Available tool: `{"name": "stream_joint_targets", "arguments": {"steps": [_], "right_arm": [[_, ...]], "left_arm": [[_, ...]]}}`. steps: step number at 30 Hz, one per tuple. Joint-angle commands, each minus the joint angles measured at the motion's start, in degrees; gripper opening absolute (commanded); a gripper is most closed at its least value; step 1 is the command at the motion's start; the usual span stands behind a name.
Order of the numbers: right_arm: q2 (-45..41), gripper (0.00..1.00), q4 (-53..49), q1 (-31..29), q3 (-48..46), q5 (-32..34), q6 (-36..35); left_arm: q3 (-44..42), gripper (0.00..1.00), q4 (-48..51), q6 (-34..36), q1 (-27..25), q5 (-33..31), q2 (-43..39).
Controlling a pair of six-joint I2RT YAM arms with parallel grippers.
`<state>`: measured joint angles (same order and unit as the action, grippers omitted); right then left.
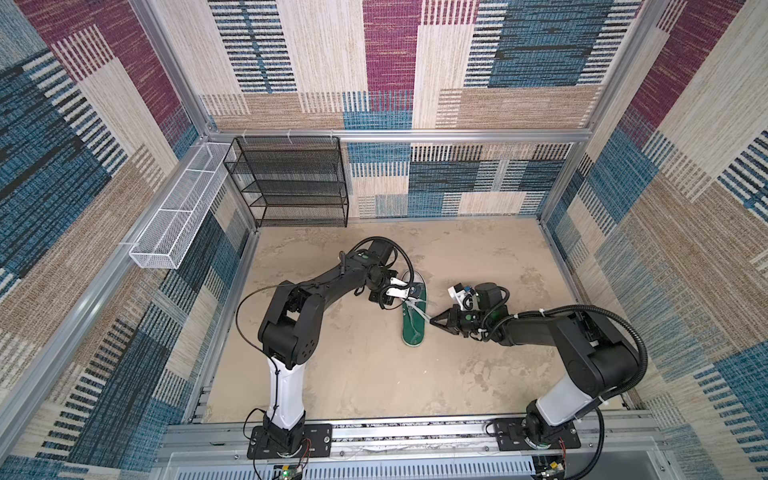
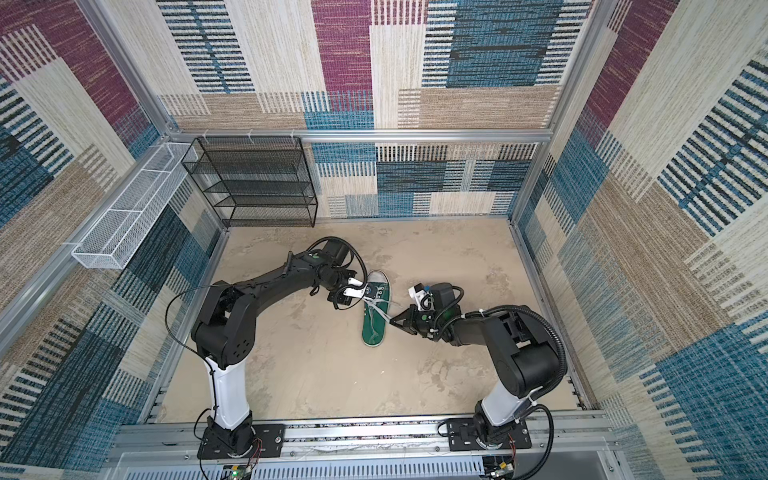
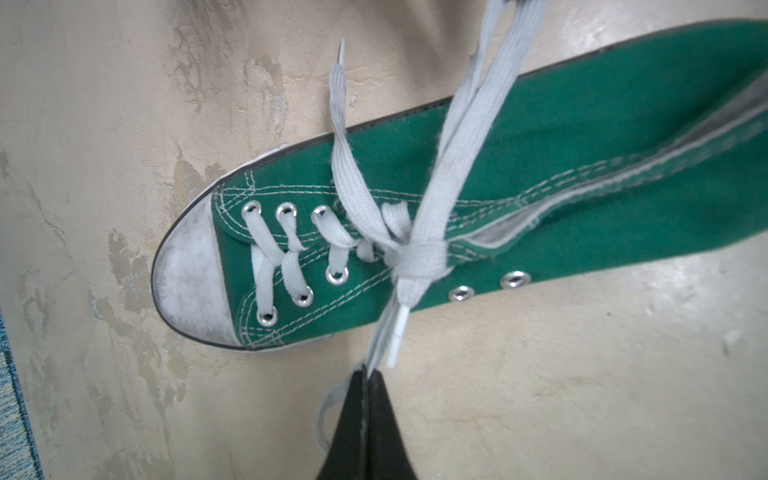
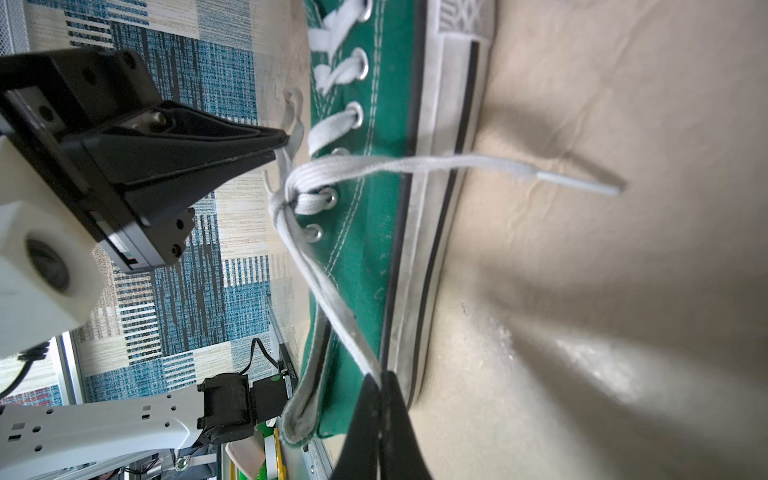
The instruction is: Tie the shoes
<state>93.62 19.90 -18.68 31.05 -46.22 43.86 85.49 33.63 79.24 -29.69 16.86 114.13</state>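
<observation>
Shoe (image 1: 413,328) lay on its sole near the middle of the floor (image 1: 353,374), between both arms. Knot (image 3: 419,255) sat over the upper eyelets, with a doubled strand leaving each side; I judged the bow formed but not yet snug. My left gripper (image 3: 368,372) pinched one lace loop (image 3: 384,340), and my right gripper (image 4: 380,380) pinched the other. Outstanding steps: final tightening, then release.
</observation>
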Motion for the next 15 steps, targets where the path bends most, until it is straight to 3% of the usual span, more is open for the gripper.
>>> {"name": "stream_joint_targets", "arguments": {"steps": [1,2,3,4,7,9,13,15], "right_arm": [[0.0,0.0,-1.4,0.0,0.5,0.0,-1.0],[0.2,0.01,-1.9,0.0,1.2,-0.1,-1.4],[0.2,0.15,-1.9,0.0,1.7,-0.3,-1.6],[0.1,0.21,-2.2,0.1,2.4,-0.4,-2.1],[-0.2,0.3,-4.1,0.1,4.0,0.4,-3.0],[-0.3,0.31,-4.7,0.3,4.2,0.8,-3.2],[-2.0,0.35,-8.3,1.0,4.2,2.8,-5.4],[-3.6,0.36,-10.8,1.6,4.4,3.6,-6.6]], "left_arm": [[-0.4,0.0,-0.8,-1.5,0.5,-1.0,-0.5],[-0.7,0.0,-0.8,-1.2,0.4,0.3,-1.0],[-1.0,0.0,-0.9,-1.4,0.4,1.7,-1.5],[-1.1,0.0,-0.8,-2.1,0.4,3.2,-2.0],[-1.1,0.35,-1.7,-5.6,0.7,6.0,-3.7],[-1.4,0.49,-2.7,-7.9,1.2,6.8,-4.8],[-2.1,0.62,-3.4,-12.5,3.7,10.2,-7.3],[-3.5,0.64,-4.8,-15.2,4.8,12.4,-9.2]]}}
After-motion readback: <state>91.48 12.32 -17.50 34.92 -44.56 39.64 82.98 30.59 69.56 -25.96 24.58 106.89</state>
